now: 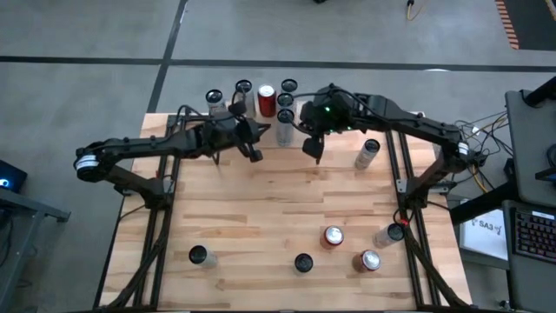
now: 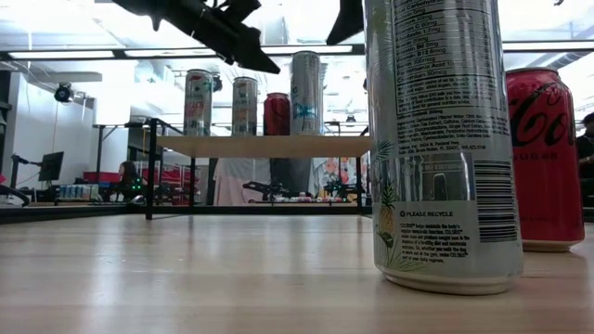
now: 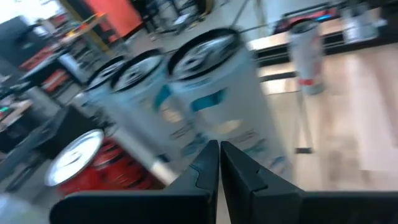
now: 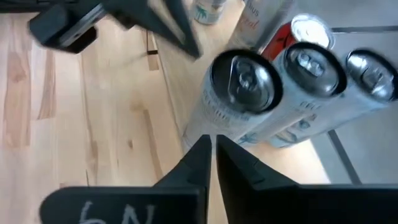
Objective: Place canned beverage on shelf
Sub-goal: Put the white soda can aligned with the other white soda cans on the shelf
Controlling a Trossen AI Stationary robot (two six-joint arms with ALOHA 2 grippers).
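Both grippers are pinched shut and empty — the right gripper hangs just off the shelf, whose cans stand upright; better lift it straight clear — sideways drift could topple the silver can; the left gripper waits alongside.

The tall can loses its top at the frame edge; shelf cans blurred.
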